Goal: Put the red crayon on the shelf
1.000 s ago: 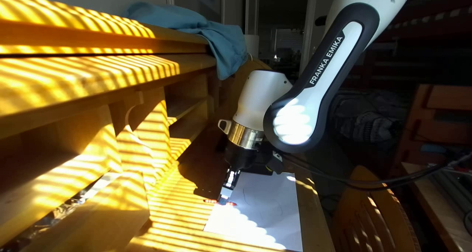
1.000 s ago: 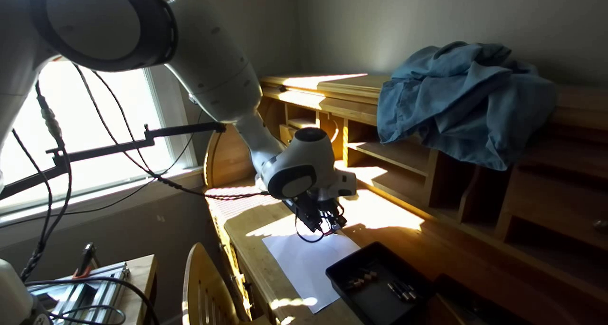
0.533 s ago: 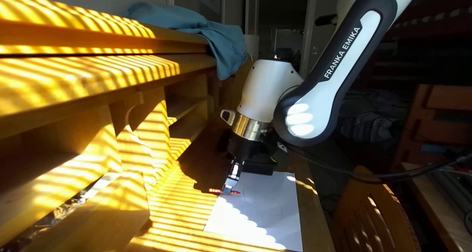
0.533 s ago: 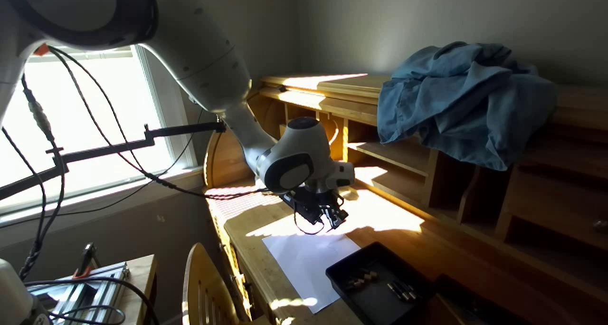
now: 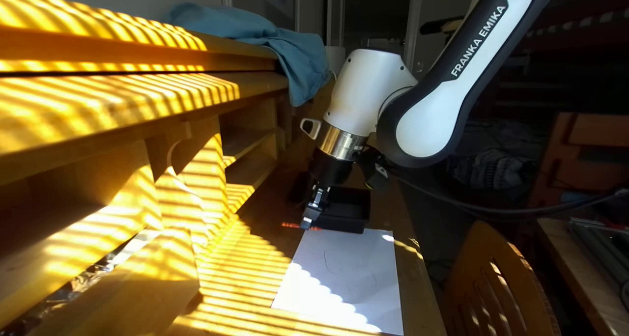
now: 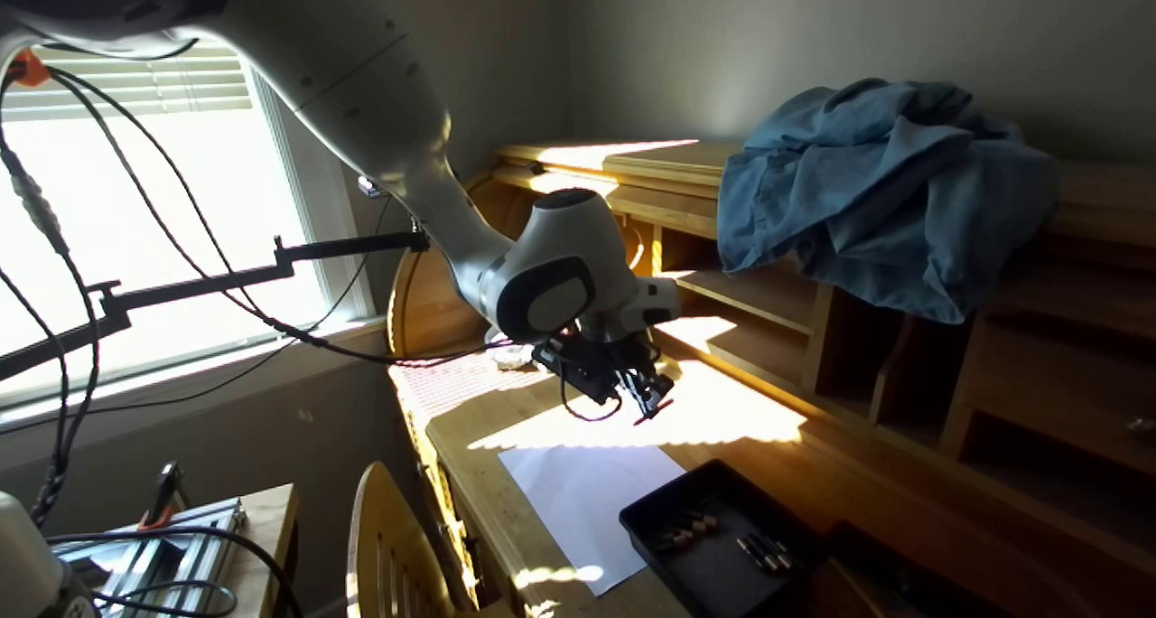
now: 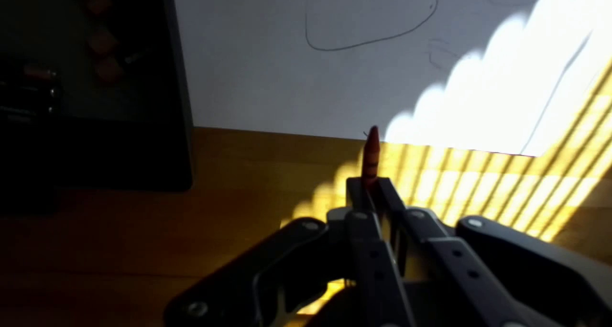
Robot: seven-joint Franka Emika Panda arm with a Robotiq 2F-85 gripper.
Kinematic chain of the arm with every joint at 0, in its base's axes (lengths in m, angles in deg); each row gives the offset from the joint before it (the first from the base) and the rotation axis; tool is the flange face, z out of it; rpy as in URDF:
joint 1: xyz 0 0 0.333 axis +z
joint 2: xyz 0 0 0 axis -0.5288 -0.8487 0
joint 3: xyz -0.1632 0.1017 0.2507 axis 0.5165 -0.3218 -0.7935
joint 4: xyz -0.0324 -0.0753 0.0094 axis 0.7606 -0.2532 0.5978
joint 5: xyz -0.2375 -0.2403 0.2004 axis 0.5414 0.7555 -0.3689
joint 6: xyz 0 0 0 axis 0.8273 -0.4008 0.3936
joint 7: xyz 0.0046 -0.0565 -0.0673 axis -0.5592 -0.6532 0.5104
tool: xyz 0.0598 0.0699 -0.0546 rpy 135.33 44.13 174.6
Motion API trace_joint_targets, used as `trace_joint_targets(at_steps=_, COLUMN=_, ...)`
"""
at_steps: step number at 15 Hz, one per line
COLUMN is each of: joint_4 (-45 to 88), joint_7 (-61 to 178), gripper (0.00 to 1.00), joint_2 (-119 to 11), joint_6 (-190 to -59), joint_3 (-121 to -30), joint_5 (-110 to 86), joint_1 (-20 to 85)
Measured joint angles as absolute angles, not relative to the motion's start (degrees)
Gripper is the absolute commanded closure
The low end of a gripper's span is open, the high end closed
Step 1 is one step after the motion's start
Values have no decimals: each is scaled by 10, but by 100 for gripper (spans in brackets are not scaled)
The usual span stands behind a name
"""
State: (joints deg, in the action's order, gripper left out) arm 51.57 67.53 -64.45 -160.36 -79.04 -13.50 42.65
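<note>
The red crayon (image 5: pixel 291 225) is clamped crosswise between my fingertips and stands out on both sides of them. It also shows in an exterior view (image 6: pixel 666 405), and its pointed tip is up in the wrist view (image 7: pixel 371 155). My gripper (image 5: pixel 306 222) is shut on it and holds it above the desk, near the edge of the white paper; the gripper also shows in an exterior view (image 6: pixel 648 407) and in the wrist view (image 7: pixel 368 187). The light-yellow wooden shelf (image 5: pixel 245 142) with boards and dividers runs along the desk's back, seen too in an exterior view (image 6: pixel 750 294).
White paper (image 5: pixel 354 272) with pencil lines lies on the desk. A black tray (image 6: pixel 713 568) with several small items stands beside it, also in the wrist view (image 7: pixel 158 157). A blue cloth (image 6: pixel 867 184) hangs over the shelf top. A wooden chair (image 5: pixel 491 282) stands at the desk's front.
My gripper has risen from the paper with the crayon in it, shifting toward the black tray in an exterior view. The paper, tray and cloth have not moved.
</note>
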Motion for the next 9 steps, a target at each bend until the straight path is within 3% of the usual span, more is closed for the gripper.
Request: trace_joint_targets(at_steps=9, joint_4=523, joint_7=670, gripper=98, joint_2=-592, joint_6=-1606, joint_3=-762, joint_5=-109, joint_1=424)
